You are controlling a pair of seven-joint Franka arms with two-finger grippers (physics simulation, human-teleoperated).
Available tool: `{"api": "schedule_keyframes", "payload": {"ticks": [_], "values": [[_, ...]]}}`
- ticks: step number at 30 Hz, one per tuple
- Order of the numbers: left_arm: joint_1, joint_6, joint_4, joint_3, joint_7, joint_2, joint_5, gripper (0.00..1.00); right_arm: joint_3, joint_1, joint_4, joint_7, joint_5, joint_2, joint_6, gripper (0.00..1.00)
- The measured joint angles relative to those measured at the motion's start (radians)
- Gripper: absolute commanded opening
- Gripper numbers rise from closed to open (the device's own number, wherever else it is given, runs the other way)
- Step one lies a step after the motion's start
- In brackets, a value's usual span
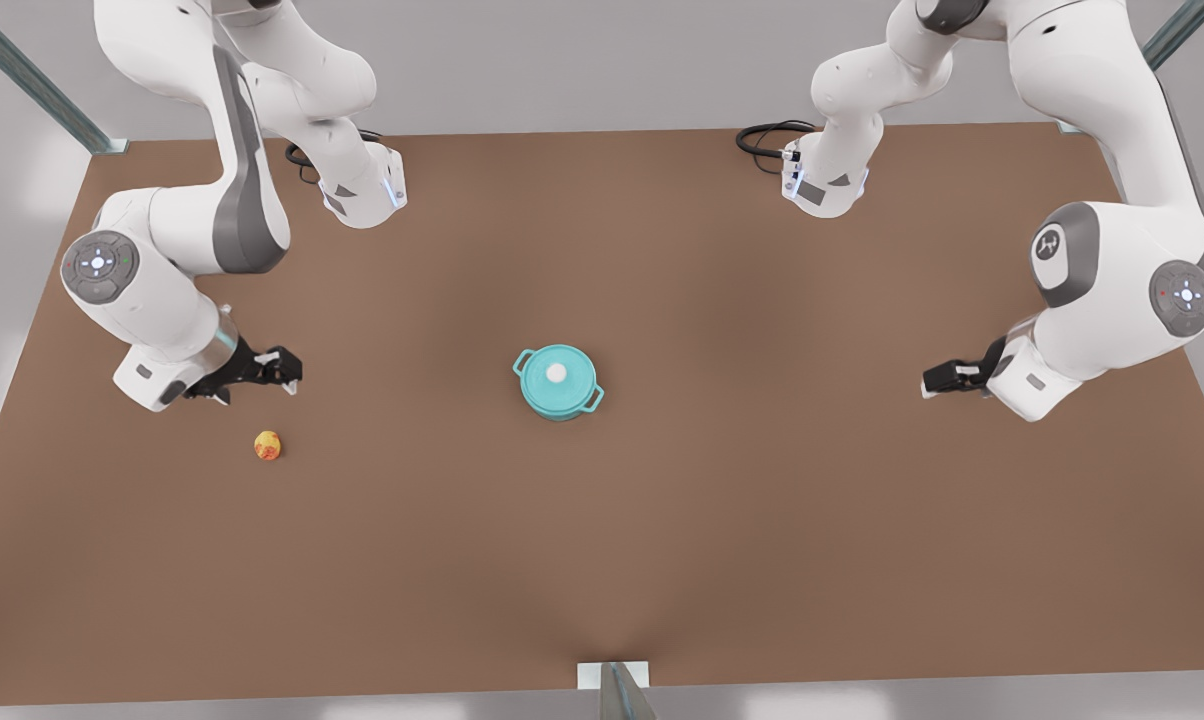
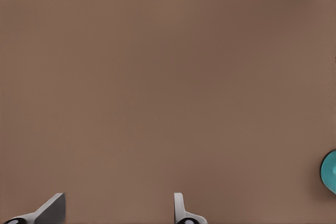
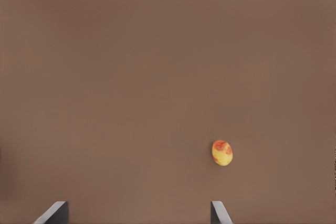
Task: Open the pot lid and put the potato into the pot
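Lid (image 1: 557, 373) sits on our pot (image 1: 559, 395). Right gripper (image 1: 284, 368) hovers spread near the potato (image 1: 268, 445); left gripper (image 1: 944, 377), also spread, waits far off. Risk: that small knob (image 1: 556, 372) slipping.

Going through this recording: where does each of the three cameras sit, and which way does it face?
Front view: high above the table, looking steeply down at the pot, lid on, and the potato; both arms show.
Left wrist view: on the arm at the front view's right, facing bare table; the left gripper shows, open.
Right wrist view: on the arm at the front view's left, facing the potato; the right gripper shows, open.
Shared: front and right wrist views both show the potato.
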Motion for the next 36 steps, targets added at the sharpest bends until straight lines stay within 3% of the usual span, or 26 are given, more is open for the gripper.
{"api": "schedule_keyframes", "payload": {"ticks": [4, 6, 10, 14, 18, 23, 29, 36], "values": [[-0.018, 0.011, 0.000, -0.029, 0.008, 0.004, 0.000, 1.00, -0.003, -0.021, 0.001, 0.000, -0.021, 0.009, 0.027, 1.00], [-0.037, -0.003, 0.011, -0.125, 0.001, 0.002, 0.000, 1.00, -0.004, -0.028, 0.006, -0.009, -0.026, 0.024, 0.033, 1.00], [-0.289, -0.015, 0.055, -0.183, -0.068, 0.027, 0.069, 1.00, -0.016, -0.055, 0.026, -0.068, -0.028, 0.038, 0.030, 1.00], [-0.548, 0.004, 0.208, -0.187, -0.216, 0.228, 0.176, 1.00, -0.011, -0.079, 0.030, -0.129, -0.025, 0.083, 0.036, 1.00], [-0.735, 0.093, 0.445, -0.180, -0.399, 0.497, 0.319, 1.00, -0.013, -0.073, -0.107, -0.178, -0.026, 0.113, 0.118, 1.00], [-0.814, 0.239, 0.450, -0.155, -0.593, 0.595, 0.399, 1.00, -0.018, -0.126, -0.233, -0.232, -0.029, 0.130, 0.272, 1.00], [-0.815, 0.288, 0.330, -0.152, -0.755, 0.583, 0.467, 1.00, -0.020, -0.150, -0.243, -0.291, -0.049, 0.208, 0.401, 1.00], [-0.841, 0.322, 0.310, -0.152, -0.897, 0.594, 0.482, 1.00, -0.022, -0.173, -0.235, -0.339, -0.060, 0.294, 0.471, 1.00]]}}
